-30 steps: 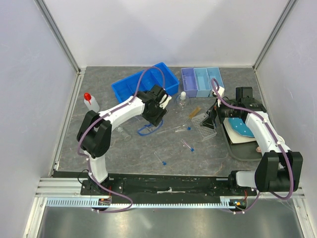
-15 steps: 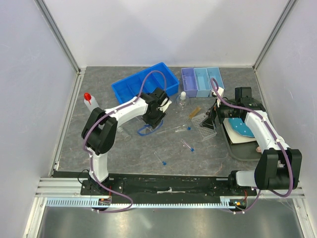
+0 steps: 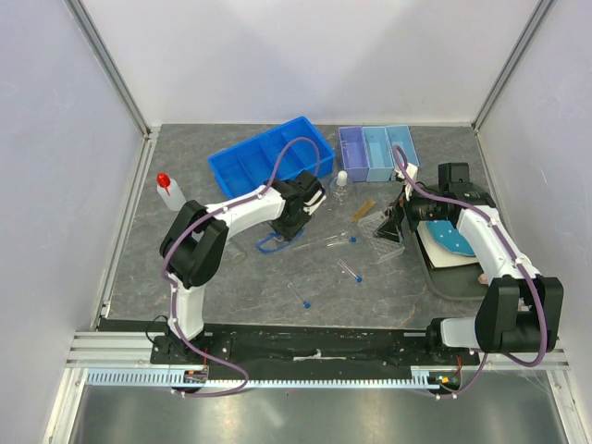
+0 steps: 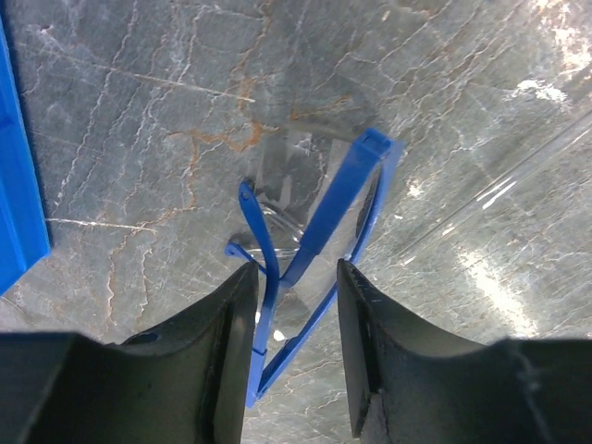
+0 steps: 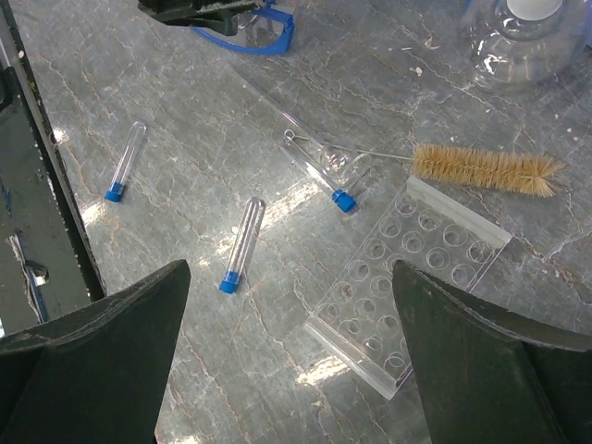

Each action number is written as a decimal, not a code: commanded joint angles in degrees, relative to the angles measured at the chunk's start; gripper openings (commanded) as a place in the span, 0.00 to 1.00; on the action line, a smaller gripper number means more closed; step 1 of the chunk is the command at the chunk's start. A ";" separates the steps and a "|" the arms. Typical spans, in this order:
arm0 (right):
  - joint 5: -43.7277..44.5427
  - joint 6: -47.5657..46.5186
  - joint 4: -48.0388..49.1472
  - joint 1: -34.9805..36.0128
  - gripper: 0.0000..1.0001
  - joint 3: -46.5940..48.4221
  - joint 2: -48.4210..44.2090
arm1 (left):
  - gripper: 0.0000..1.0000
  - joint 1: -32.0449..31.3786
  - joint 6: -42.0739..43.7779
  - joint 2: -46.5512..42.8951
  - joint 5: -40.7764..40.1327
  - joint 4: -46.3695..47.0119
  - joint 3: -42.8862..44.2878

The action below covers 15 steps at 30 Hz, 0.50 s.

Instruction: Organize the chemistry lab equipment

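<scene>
Around the safety glasses point(image 4: 348, 190), left tool point(image 4: 294, 273) narrower than before.

In the top view the left gripper point(image 3: 288, 229) covers the far part of the glasses point(image 3: 271, 245). From the left wrist, the glasses' near end lies between the fingers point(image 4: 213, 351), in sight. Whether either finger touches the frame cannot be told. The blue bin point(image 4: 14, 185) is cut off by that view's left edge. In the right wrist view the flask point(image 5: 518, 37) is blurred and cut by the top edge, and the glasses lie half hidden under the left gripper. The right arm point(image 3: 495, 248) hides part of the plate point(image 3: 449, 236) and most of the cup point(image 3: 481, 276).
</scene>
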 commanded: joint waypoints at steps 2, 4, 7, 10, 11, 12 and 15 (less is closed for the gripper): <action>-0.92 -2.17 -0.17 0.18 0.98 2.03 0.59 | 0.43 -1.47 0.50 1.22 -4.08 1.84 0.25; -1.01 -2.26 -0.26 0.18 0.98 2.11 0.59 | 0.40 -1.65 0.23 1.40 -5.22 1.84 0.43; -1.01 -2.35 -0.52 0.18 0.98 2.20 0.77 | 0.36 -1.74 -0.29 1.58 -6.81 1.75 0.52; -1.01 -2.52 -0.61 0.18 0.98 2.29 1.03 | 0.27 -1.83 -0.56 1.49 -7.34 1.58 0.52; -1.01 -2.61 -0.78 0.10 0.98 2.29 0.95 | 0.22 -1.83 -0.74 1.31 -7.43 1.58 0.52; -1.01 -2.70 -0.70 0.18 0.98 2.29 1.03 | 0.19 -1.92 -0.82 1.23 -7.51 1.66 0.52; -1.01 -2.88 -0.87 0.18 0.98 2.38 1.03 | 0.11 -1.92 -1.09 0.70 -7.43 1.58 0.60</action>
